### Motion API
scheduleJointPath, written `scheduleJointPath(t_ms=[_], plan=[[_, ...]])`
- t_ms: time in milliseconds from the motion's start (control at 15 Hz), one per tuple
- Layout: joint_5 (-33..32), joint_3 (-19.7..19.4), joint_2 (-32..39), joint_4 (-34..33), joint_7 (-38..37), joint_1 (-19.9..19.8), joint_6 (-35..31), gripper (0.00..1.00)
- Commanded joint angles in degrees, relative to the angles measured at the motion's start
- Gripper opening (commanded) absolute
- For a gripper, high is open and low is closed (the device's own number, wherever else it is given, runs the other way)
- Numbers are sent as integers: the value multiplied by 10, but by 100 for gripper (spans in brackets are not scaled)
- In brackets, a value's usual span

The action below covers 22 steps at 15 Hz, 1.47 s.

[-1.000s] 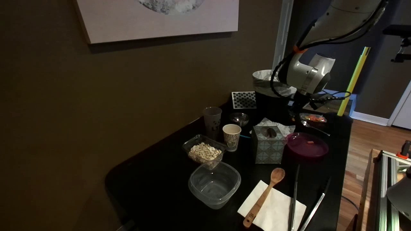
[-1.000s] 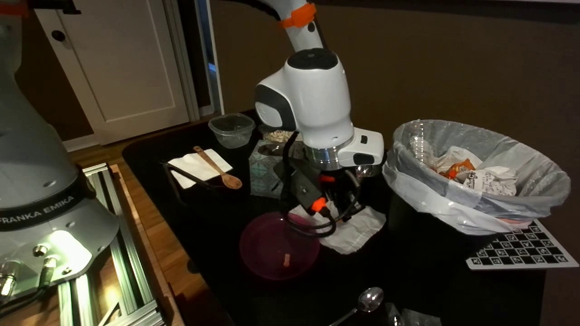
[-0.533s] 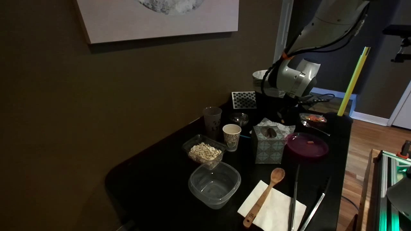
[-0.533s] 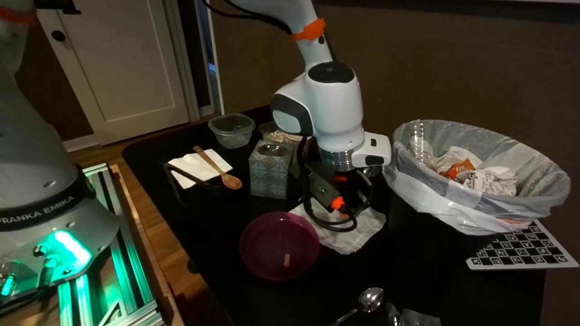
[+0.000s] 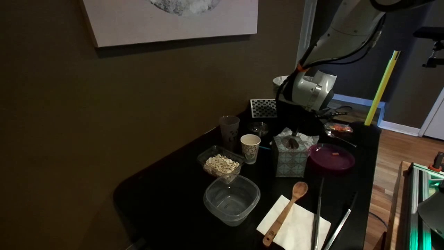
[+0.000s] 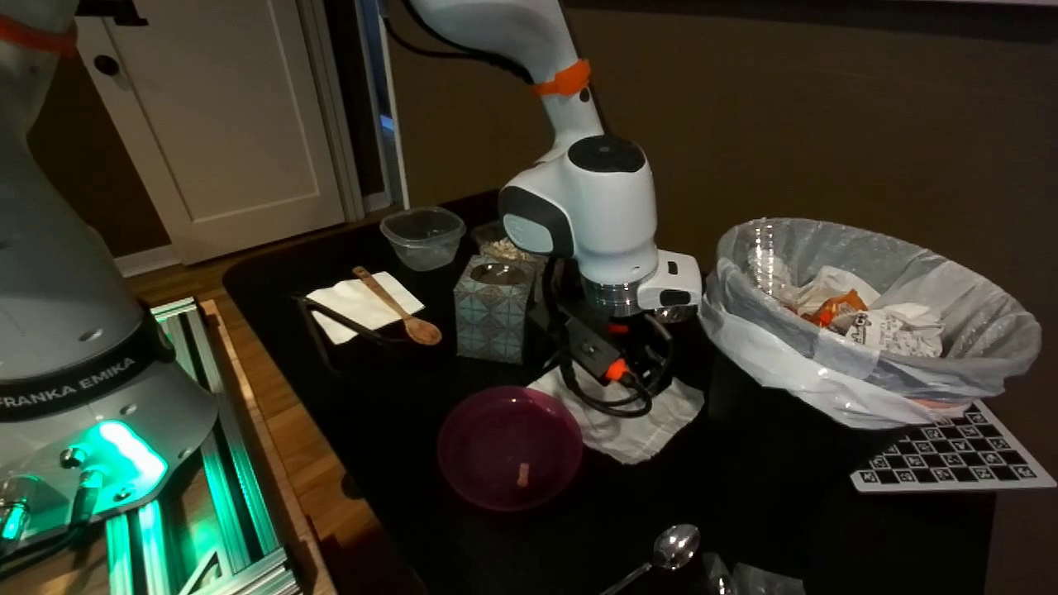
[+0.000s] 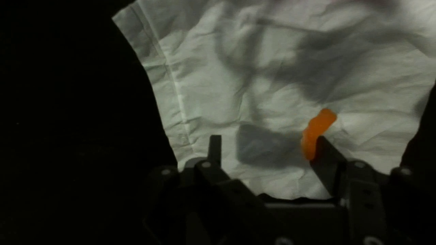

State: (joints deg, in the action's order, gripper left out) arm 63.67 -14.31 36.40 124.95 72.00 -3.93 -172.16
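My gripper (image 7: 267,144) stands open above a crumpled white paper (image 7: 207,85), its fingers well apart in the wrist view. A small orange piece (image 7: 318,127), slightly curved, lies against the tip of the right-hand finger (image 7: 328,161); the other finger is apart from it. I cannot tell whether the piece clings to that finger or rests on the paper. A dark shadow falls on the paper between the fingertips. In an exterior view the white paper (image 6: 661,430) shows beneath the gripper, whose fingertips are hidden by cables and the wrist.
Beside the arm stands a patterned tissue box (image 6: 492,318). A purple plate (image 6: 471,446) with a small orange-pink piece (image 6: 522,475) lies near the paper. The lined bin (image 6: 793,397) rises close by. A metal spoon (image 6: 676,545), paper cup (image 5: 250,149) and clear container (image 5: 233,220) are also around.
The arm has come down lower over the white paper and the jaws have spread. An orange piece seen under the gripper half a second ago is now hidden in both exterior views. The base light turned green.
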Motion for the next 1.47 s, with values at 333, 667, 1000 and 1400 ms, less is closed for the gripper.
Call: scheduleJointPath(t_ms=[333,667,1000,1400], plan=[[-11,1,45,-13,4,-1,-1,100],[-7,2,74,-22,1,8,-26,100],[3,8,95,-34,0,19,-92,100],[8,82,89,-51,13,-25,-181,100]])
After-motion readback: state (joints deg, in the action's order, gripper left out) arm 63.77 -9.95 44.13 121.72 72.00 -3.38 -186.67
